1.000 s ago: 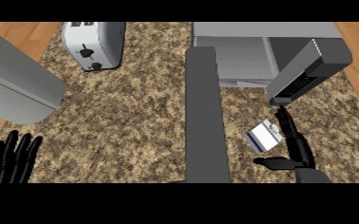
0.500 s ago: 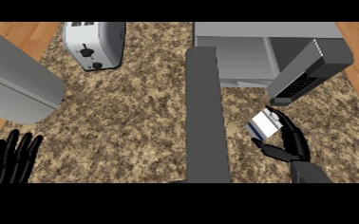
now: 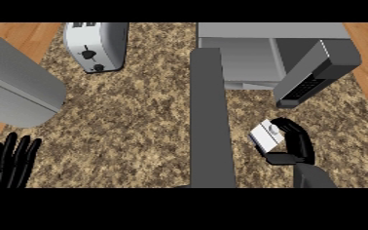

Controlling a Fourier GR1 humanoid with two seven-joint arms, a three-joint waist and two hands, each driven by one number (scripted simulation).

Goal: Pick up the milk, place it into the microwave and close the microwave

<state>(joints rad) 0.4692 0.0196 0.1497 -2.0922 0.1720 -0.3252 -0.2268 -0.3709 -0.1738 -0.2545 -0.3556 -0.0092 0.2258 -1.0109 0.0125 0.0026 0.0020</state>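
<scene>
The milk carton (image 3: 265,136), white and grey, is held tilted just above the granite counter at the lower right. My right hand (image 3: 295,143) is curled round its right side, with the thumb under its near end. The microwave (image 3: 248,53) stands at the back right, with its cavity facing me. Its door (image 3: 314,73) hangs open on the left, and the microwave's dark keypad panel is just behind the carton. My left hand (image 3: 17,160) rests open at the lower left edge, fingers up.
The door, a long dark grey bar (image 3: 210,122), runs from the microwave's front toward me, just left of the carton. A silver toaster (image 3: 95,45) stands at the back left. A large grey slanted body (image 3: 25,92) fills the left edge.
My right hand's fingers have curled round the carton, which has shifted slightly left and tilted. The left hand has stayed still.
</scene>
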